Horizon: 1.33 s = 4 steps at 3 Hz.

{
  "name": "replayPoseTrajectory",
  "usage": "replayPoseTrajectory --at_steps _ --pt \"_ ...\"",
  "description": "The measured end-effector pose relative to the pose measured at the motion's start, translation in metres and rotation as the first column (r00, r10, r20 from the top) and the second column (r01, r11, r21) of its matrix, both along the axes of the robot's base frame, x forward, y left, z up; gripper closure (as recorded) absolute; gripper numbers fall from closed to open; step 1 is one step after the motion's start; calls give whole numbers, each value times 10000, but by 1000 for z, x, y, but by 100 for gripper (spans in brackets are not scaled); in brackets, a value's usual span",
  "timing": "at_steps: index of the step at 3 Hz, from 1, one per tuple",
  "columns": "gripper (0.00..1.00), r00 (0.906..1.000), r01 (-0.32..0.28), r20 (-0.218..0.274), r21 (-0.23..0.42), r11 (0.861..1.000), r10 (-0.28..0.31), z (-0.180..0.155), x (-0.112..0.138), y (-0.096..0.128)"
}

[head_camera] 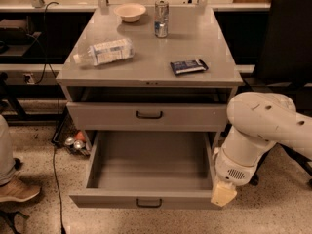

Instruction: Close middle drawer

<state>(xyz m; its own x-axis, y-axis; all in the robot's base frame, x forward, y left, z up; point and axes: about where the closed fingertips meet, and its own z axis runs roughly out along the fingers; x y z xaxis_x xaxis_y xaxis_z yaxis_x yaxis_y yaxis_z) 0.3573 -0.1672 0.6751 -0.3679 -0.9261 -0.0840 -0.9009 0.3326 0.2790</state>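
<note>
Above the speckled floor [273,216], the middle drawer [107,200] sticks far out from the front edge of the grey desk [146,57], with the gripper [223,194] (open or shut, I cannot tell) at its front right corner, so a push there could slip off or jam the drawer crooked.

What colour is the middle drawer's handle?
The handle is black, camera view. The gripper is beside the middle drawer's front-right corner.
</note>
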Motion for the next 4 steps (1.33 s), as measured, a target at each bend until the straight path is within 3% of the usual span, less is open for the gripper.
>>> replayPoseTrajectory --at_steps 1,2,3,4 --pt "93 10000 93 9 -93 9999 -93 1 -2 0" --pt "100 9965 624 -561 154 9979 -614 -45 -9 3" --pt "100 9827 1272 -1433 613 9900 -1174 -140 -1 21" --pt "100 9729 1694 -1751 962 9808 -1509 -193 9 34"
